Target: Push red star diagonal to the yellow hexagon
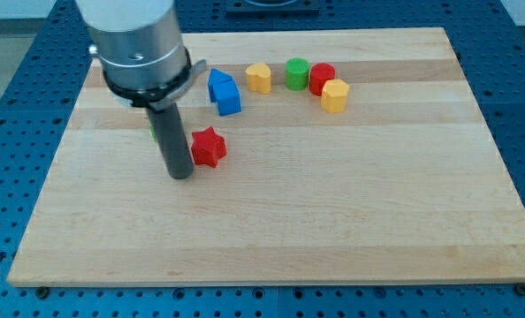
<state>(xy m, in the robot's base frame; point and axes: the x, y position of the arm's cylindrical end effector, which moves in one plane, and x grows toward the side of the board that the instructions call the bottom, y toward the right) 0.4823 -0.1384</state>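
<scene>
The red star (209, 147) lies on the wooden board left of centre. My tip (180, 175) touches the board just left of the star, almost against it. The yellow hexagon (334, 95) sits toward the view's top right of the star, next to a red cylinder (322, 78). The rod rises from the tip to the arm's grey body at the view's top left.
A blue block (224, 92) lies above the star. A yellow block (259, 78) and a green cylinder (297, 73) stand in a row at the view's top. A sliver of a green block (153, 129) shows behind the rod. The board (333, 212) rests on a blue perforated table.
</scene>
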